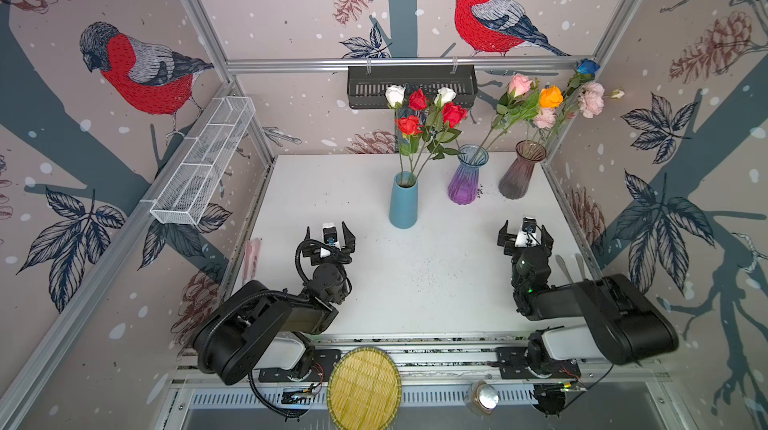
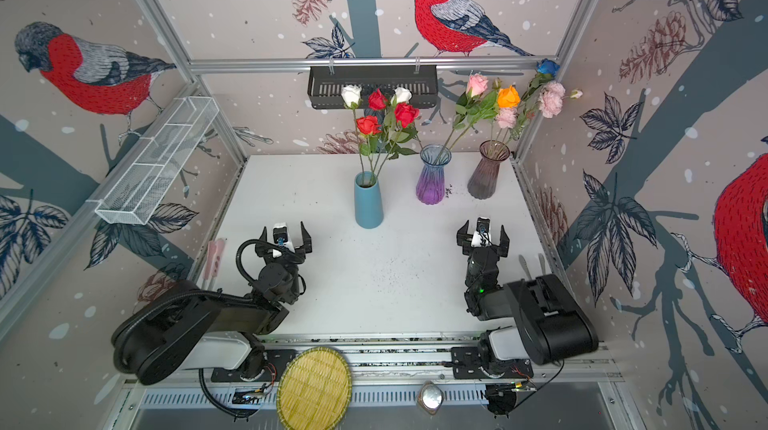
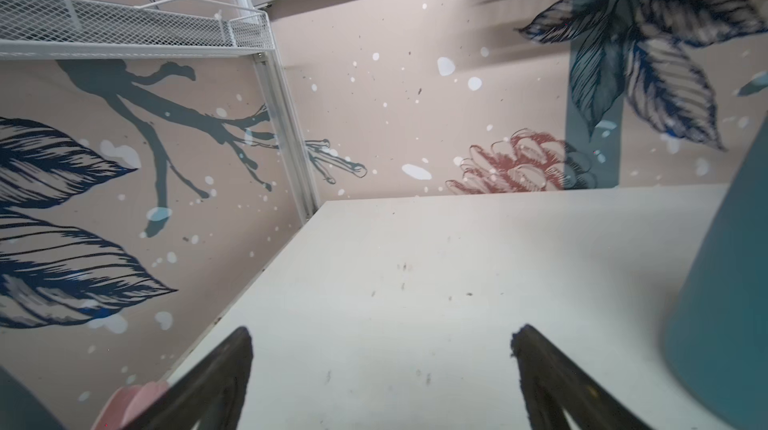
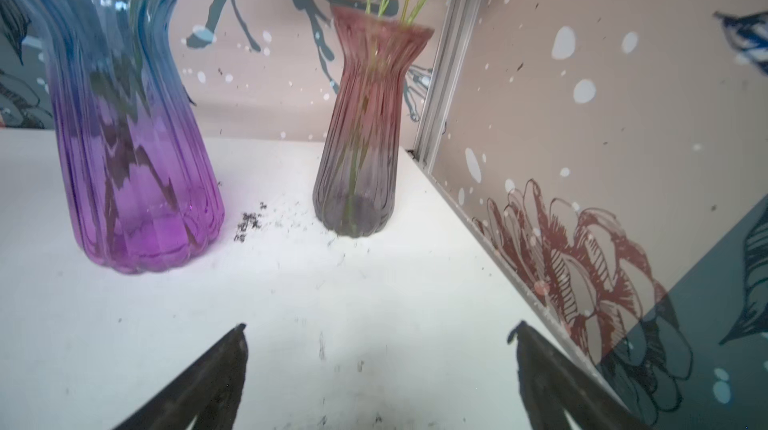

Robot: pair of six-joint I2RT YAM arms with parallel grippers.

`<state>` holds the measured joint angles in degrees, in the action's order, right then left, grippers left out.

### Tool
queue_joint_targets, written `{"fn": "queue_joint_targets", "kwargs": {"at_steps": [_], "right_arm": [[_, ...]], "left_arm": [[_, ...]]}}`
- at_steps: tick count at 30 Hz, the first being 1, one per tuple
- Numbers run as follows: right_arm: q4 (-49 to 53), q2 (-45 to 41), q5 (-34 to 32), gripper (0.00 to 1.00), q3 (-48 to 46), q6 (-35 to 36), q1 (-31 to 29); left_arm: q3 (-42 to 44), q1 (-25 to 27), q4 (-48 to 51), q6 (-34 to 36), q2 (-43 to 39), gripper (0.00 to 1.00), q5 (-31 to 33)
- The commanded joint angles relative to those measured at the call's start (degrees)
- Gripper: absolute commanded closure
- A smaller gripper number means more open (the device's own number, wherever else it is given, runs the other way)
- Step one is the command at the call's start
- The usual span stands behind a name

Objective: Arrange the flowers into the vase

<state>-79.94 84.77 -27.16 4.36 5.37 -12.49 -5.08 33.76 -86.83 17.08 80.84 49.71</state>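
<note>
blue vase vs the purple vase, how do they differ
The blue vase is opaque, smooth and tapered; the purple vase is clear ribbed glass with a flared rim. The blue vase holds red and white roses; the purple vase shows few stems. The blue vase stands nearer the arms. Both stand upright on the table.

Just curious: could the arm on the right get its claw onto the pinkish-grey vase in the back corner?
Probably yes. The right gripper is open and empty, with bare table between it and the pinkish-grey vase. The side wall stands close beside the vase, leaving little room.

A woven bamboo tray (image 1: pixel 364 386) lies at the front rail, a white mesh basket (image 1: pixel 205 159) on the wall.
</note>
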Motion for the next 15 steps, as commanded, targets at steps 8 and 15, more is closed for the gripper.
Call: {"fn": "queue_joint_targets", "kwargs": {"at_steps": [8, 15], "right_arm": [[-1.3, 1.7, 4.3, 0.01, 3.3, -6.5, 4.8], [8.4, 1.4, 11.6, 0.01, 7.9, -8.5, 8.1]], "left_arm": [[1.3, -11.7, -16.4, -1.2, 8.8, 0.03, -0.7], [-3.3, -23.3, 1.9, -15.1, 6.2, 0.02, -16.4]]}}
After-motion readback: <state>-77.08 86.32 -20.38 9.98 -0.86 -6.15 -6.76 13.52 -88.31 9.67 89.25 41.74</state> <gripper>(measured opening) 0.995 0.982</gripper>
